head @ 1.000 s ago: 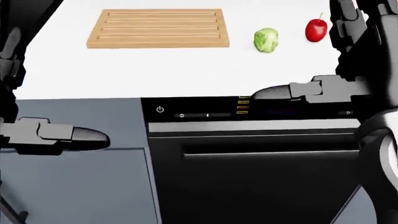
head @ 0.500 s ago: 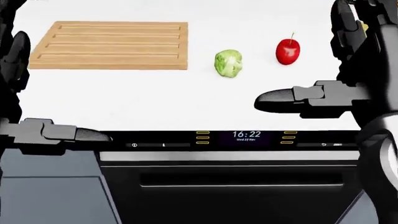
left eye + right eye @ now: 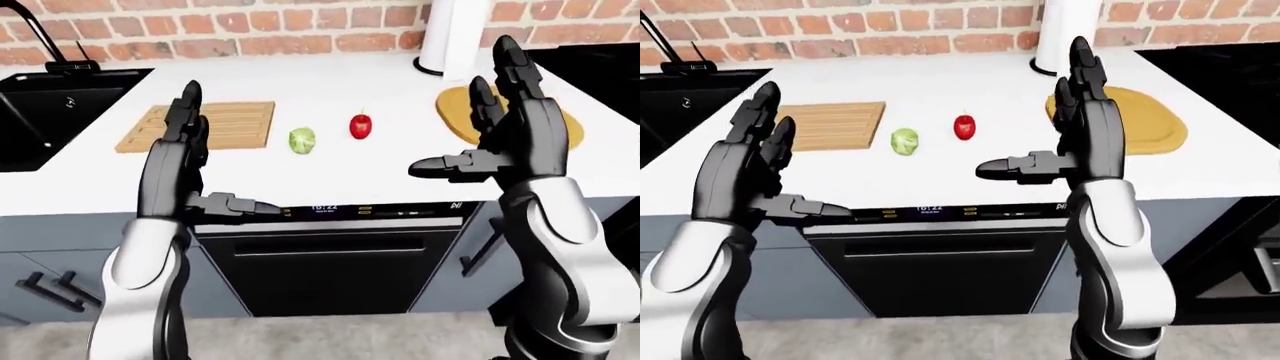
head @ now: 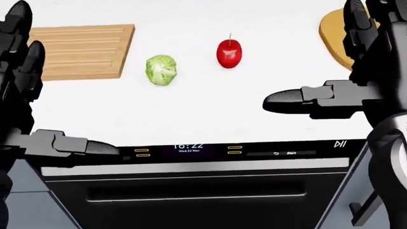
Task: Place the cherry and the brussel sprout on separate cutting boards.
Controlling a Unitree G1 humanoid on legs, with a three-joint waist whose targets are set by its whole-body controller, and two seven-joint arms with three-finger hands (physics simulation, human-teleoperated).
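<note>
As the whole head view is sliding left, meaning the robot is stepping right, the brussel sprout (image 4: 161, 69) and cherry (image 4: 229, 53) are sitting on bare counter between both boards, left hand (image 3: 185, 142) and right hand (image 3: 510, 124) spread, holding nothing.

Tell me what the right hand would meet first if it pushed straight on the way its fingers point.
Probably the round cutting board. The right hand stands open, fingers aimed up the view over that board's left edge, paper towel roll beyond. Height above the counter is unclear.
</note>
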